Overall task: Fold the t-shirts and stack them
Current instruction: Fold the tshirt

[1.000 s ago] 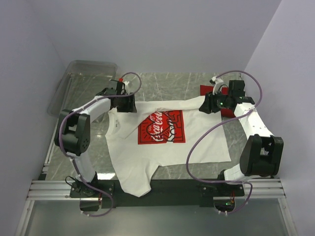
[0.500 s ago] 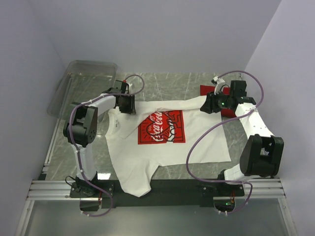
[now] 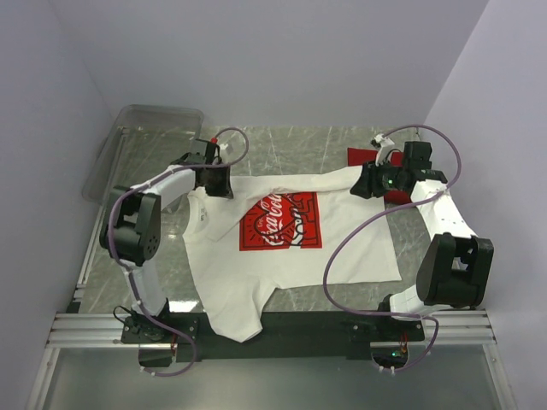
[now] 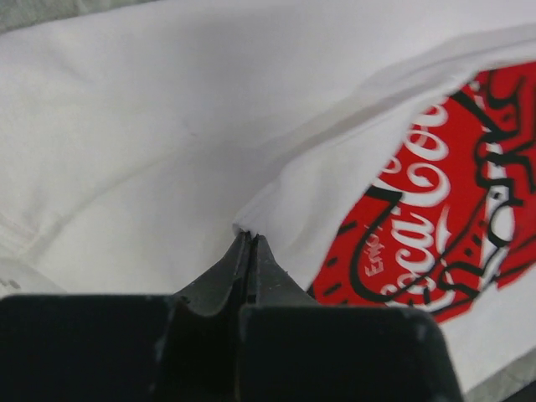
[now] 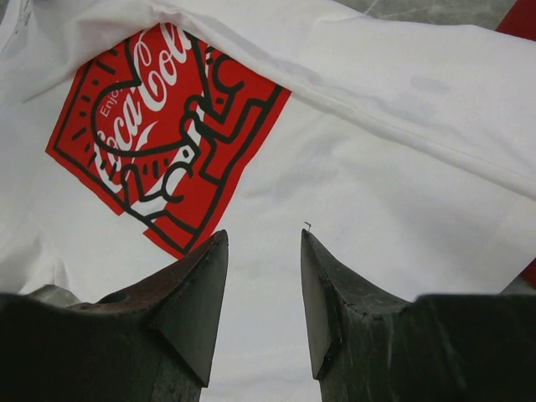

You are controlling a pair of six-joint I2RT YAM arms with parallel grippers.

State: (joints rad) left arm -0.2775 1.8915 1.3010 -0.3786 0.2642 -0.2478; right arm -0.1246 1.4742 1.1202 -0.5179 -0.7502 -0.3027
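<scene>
Top cam: the white t-shirt [image 3: 291, 248] lies spread out on the table [image 3: 282, 141] with a thin strip of its far edge turned over. My left gripper [image 3: 214, 181] is on one far corner and my right gripper [image 3: 363, 184] is over the other. The red t-shirt [image 3: 363, 157] peeks out just behind the right one.

Left wrist cam: the left gripper [image 4: 249, 243] is clamped tight on a raised ridge of white cloth, right at the fingertips. The red print [image 4: 435, 218] is off to its right. That's a shallow bite, so I'd guess it could slip if I pull fast.

Right wrist cam: the right gripper [image 5: 264, 251] is partly open with nothing in it. It hangs over plain white cloth, with the print ahead and to its left and a scrap of the red t-shirt [image 5: 523, 17] at the far right.

My take on doing this fold well is to get the right side pinched on the edge first. It should grab one layer at about the same depth as the left, and stay clear of the red shirt behind it. Then I'd lift both corners level and bring them toward me together, so the cloth stays taut and doesn't skew.
</scene>
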